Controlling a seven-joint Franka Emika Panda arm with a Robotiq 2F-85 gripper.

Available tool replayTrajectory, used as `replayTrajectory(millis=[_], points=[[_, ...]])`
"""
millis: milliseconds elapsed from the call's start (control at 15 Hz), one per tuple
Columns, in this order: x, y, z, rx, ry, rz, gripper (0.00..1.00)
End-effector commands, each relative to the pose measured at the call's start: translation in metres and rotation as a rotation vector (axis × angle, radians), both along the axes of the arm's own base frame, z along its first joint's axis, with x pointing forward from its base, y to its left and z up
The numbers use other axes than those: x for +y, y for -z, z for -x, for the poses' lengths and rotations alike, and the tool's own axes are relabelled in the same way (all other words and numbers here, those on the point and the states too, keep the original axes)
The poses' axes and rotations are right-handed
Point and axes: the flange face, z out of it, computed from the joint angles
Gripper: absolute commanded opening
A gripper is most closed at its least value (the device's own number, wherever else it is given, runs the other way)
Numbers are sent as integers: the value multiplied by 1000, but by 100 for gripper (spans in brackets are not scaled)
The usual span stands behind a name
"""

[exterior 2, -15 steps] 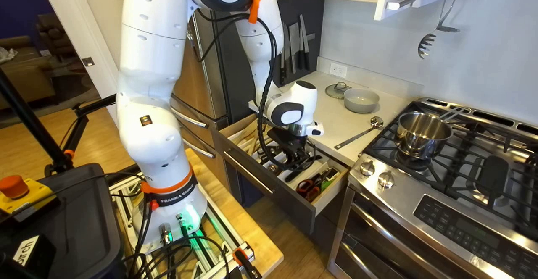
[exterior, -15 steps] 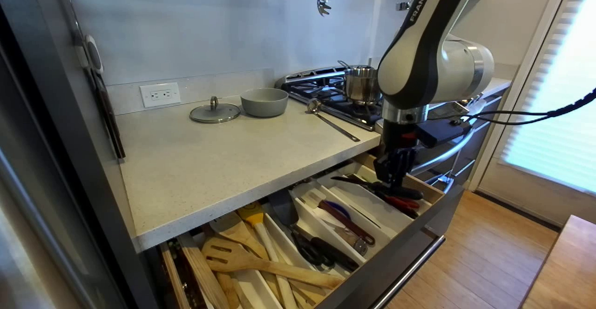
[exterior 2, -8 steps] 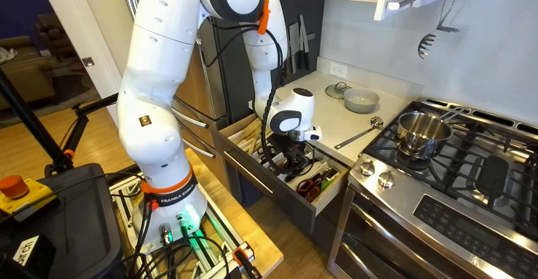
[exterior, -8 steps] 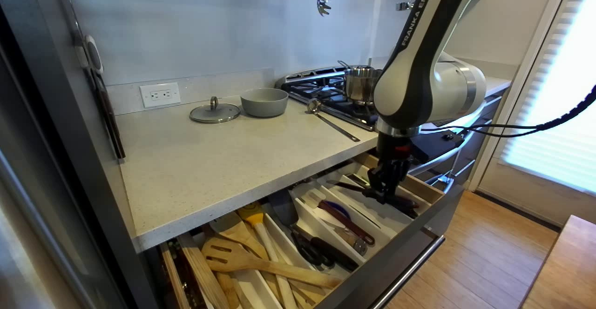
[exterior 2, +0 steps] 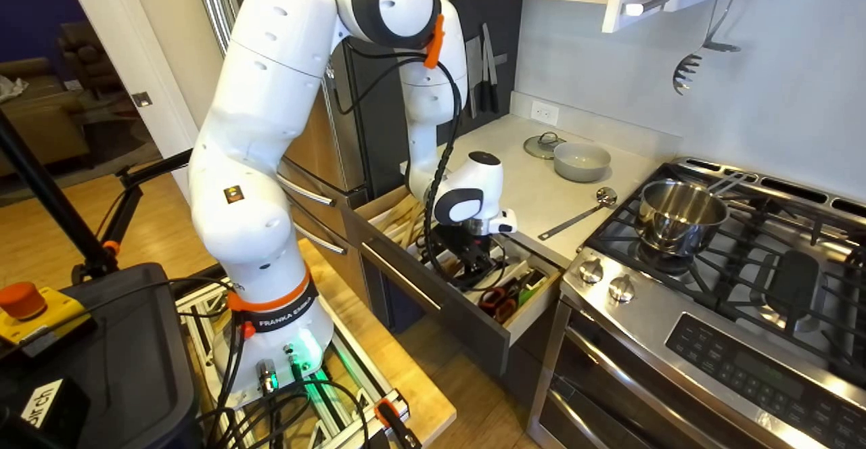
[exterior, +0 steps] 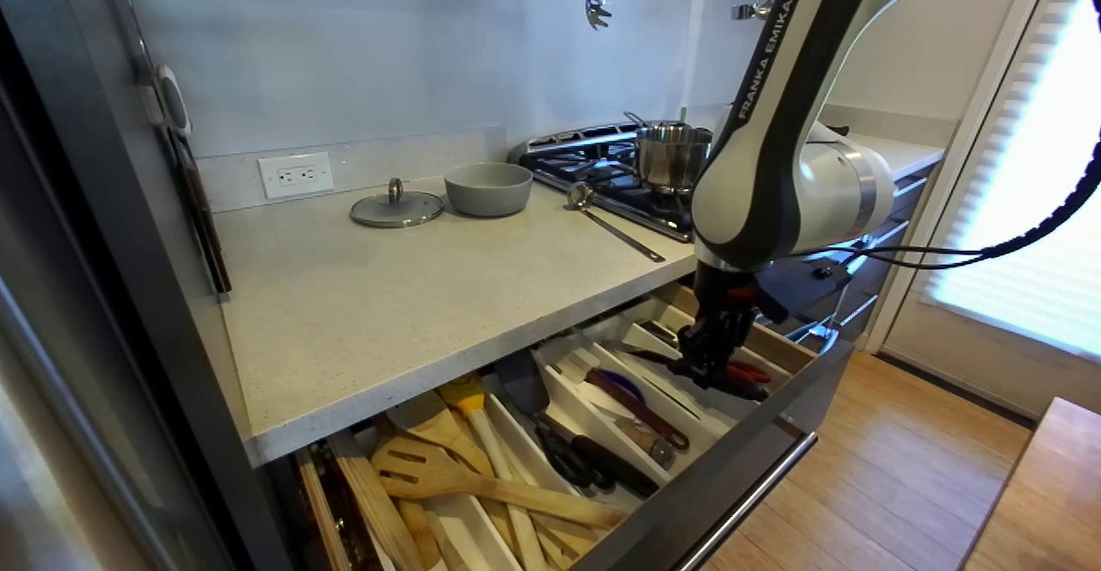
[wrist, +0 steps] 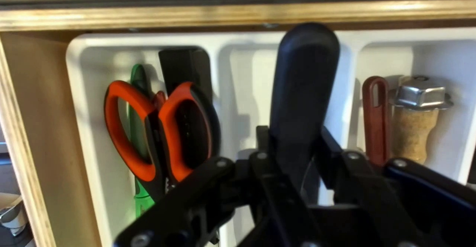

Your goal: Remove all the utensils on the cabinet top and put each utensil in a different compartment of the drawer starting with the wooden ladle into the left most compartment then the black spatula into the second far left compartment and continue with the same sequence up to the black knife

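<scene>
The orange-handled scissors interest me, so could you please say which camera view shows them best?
The wrist view: from close above, it shows both loops of the orange-handled scissors large and clear, though the blades are mostly hidden. In both exterior views they appear small, with little beyond the handles visible.

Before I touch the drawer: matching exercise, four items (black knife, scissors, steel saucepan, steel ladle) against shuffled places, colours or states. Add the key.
Column one
1. black knife
2. scissors
3. steel saucepan
4. steel ladle

Column two
A. on the stove
B. lying on the countertop
C. orange and black, in the drawer
D. gripped by the pincer

Pairs: 1-D, 2-C, 3-A, 4-B
</scene>
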Motion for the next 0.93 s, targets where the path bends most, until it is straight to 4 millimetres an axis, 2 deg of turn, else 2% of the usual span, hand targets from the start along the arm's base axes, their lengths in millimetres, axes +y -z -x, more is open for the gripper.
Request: replayTrajectory(millis=[0, 67, 133, 200, 267, 467, 667, 867], points=[[0, 11, -5, -13, 13, 8, 8], [0, 13, -6, -13, 16, 7, 8], [0, 13, -6, -13, 20, 8, 27], [0, 14, -6, -12, 29, 2, 57], [-1, 12, -7, -17, 32, 6, 58], [-1, -6, -12, -44, 33, 1, 78], [-1, -34, -20, -87, 23, 13, 100], [0, -65, -26, -129, 13, 22, 100]])
